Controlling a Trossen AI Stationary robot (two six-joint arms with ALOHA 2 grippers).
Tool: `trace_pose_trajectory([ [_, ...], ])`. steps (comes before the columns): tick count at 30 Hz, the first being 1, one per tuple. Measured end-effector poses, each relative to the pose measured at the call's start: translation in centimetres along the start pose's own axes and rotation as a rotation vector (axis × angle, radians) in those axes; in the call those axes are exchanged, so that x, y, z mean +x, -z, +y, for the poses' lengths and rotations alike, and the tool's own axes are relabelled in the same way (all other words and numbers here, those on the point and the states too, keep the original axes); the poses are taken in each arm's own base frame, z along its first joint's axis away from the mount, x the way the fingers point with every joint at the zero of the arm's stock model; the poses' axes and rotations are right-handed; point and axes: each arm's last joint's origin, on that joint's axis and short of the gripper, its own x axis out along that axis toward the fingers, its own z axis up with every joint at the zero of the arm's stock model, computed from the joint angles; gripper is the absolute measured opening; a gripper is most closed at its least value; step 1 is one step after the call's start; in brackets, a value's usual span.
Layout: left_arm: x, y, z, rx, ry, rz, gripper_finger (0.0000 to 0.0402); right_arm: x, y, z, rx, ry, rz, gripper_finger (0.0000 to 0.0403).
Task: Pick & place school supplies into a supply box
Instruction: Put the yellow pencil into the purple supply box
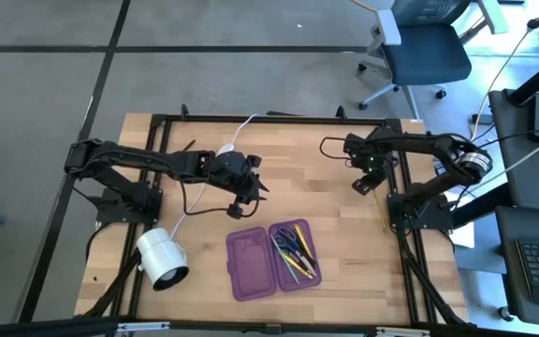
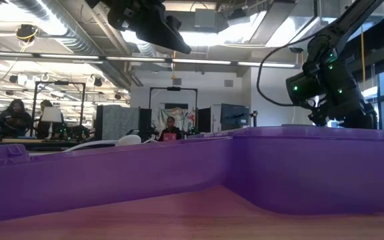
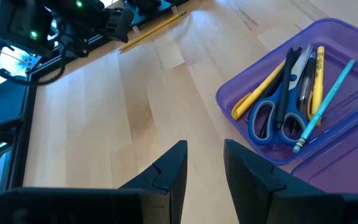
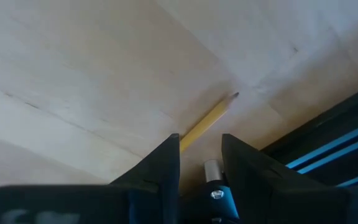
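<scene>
Left tool [image 3: 204, 163] hovers over bare bench [image 1: 326, 187], fingers slightly apart, empty. Right tool [image 4: 201, 155], fingers apart, straddles a yellow pencil [image 4: 207, 122] near the bench's right edge. Purple case [image 1: 251, 267] lies open holding scissors [image 3: 272, 115] and pens.

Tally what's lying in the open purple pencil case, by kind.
Scissors: 1
Pens and pencils: 5
Total: 6
</scene>
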Motion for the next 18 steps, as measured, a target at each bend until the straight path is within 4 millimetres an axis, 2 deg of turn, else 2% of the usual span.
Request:
trace_pose_trajectory([
  [13, 0.0, 0.0, 0.0, 0.0, 0.0, 0.0, 0.0098, 2.1, -1.2, 0.2, 0.002, 0.013, 0.145, 0.0124],
  [18, 0.0, 0.0, 0.0, 0.0, 0.0, 0.0, 0.0098, 2.9, -1.6, 0.4, -0.023, -0.049, 0.184, 0.0124],
])
